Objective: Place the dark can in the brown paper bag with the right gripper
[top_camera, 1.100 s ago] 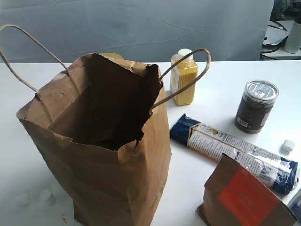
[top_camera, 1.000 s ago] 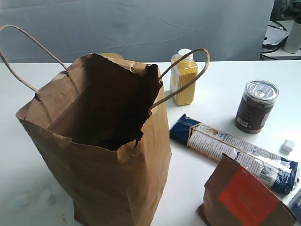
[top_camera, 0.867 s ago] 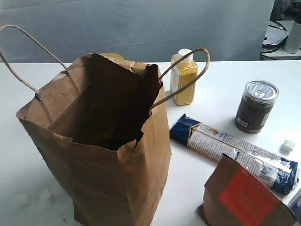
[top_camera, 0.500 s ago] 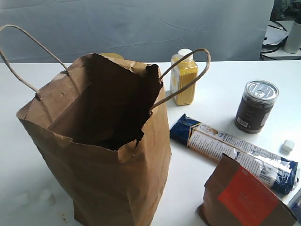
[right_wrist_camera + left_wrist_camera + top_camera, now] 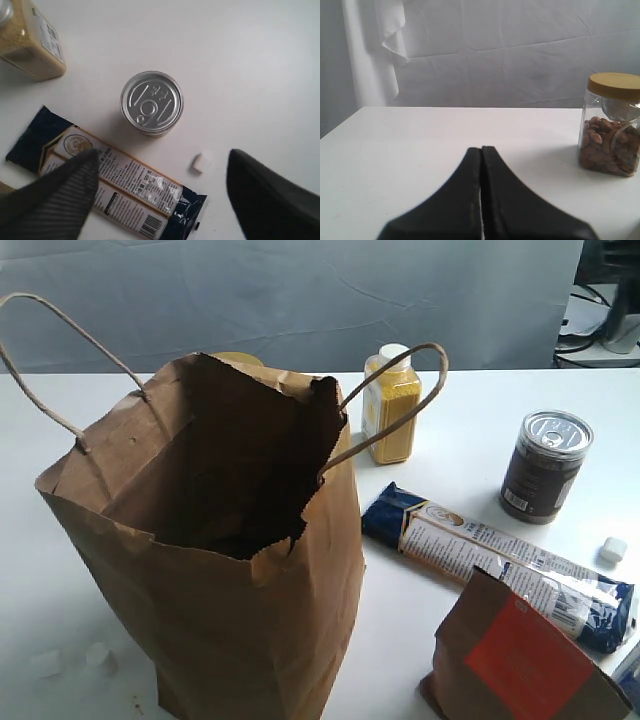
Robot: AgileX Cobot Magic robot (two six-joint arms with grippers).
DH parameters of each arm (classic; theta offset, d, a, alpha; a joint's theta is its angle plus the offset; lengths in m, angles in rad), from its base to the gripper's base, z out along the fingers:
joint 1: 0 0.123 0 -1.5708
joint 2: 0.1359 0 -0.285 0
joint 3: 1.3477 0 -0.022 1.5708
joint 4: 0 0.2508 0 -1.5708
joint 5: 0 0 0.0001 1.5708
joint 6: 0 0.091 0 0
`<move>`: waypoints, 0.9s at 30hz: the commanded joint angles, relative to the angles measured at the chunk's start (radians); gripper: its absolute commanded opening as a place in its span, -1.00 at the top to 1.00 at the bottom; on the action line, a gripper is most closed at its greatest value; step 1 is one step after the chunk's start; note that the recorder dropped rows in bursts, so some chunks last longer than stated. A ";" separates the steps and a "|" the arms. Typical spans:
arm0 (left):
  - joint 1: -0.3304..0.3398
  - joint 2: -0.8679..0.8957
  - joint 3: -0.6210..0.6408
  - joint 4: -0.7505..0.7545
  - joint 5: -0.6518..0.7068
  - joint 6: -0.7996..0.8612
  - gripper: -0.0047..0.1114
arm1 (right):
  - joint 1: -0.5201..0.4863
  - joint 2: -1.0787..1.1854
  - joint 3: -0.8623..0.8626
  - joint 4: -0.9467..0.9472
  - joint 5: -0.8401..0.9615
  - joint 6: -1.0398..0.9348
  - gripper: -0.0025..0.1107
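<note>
Hovering right tool (image 5: pixel 162 154) fingers apart over dark can (image 5: pixel 151 102) | blue packet (image 5: pixel 125 190) just beside | left tool (image 5: pixel 481 150) together

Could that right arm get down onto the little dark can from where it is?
Probably yes. The right gripper is open above the dark can, whose lid is uncovered. The blue packet and a small white block lie beside it, not touching.

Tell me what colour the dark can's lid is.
Shiny silver with a pull tab; the right wrist view shows it best, looking down on the dark can.
</note>
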 commanded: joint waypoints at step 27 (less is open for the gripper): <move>-0.006 -0.003 0.004 0.003 -0.007 -0.004 0.92 | -0.037 0.478 -0.063 0.048 -0.163 -0.059 -0.60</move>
